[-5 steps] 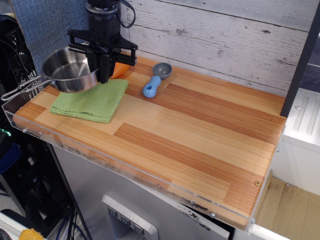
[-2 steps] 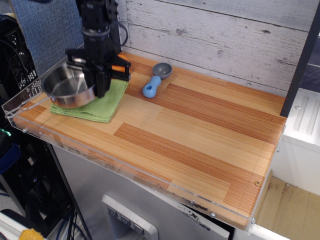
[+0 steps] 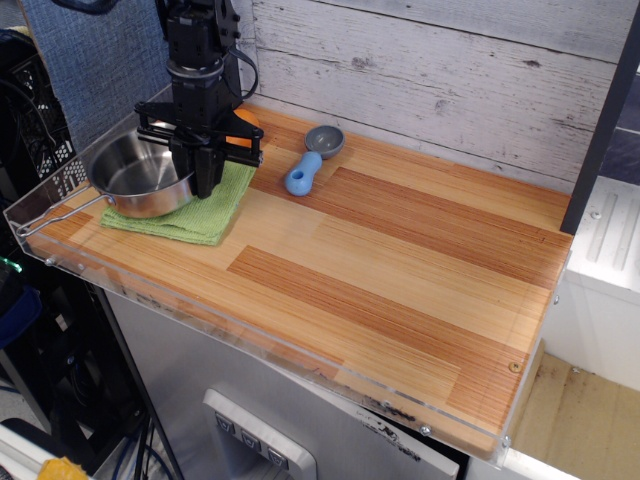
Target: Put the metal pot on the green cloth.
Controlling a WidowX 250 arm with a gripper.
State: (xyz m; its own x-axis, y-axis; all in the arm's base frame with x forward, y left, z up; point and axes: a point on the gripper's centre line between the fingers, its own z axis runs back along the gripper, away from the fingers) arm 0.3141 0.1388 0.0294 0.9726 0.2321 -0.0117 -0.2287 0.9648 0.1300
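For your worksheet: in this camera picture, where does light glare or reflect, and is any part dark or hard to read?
In observation.image, the metal pot shows bright highlights inside its bowl; the acrylic guard along the table edge glints faintly. The black gripper is so dark that its fingers merge together, and the area left of the table is shadowed. The green cloth is evenly lit.

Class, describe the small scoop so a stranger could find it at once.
Start at the wooden tabletop and go to its back edge by the plank wall. Right of the green cloth lies the scoop: the only item with a blue handle and grey bowl.
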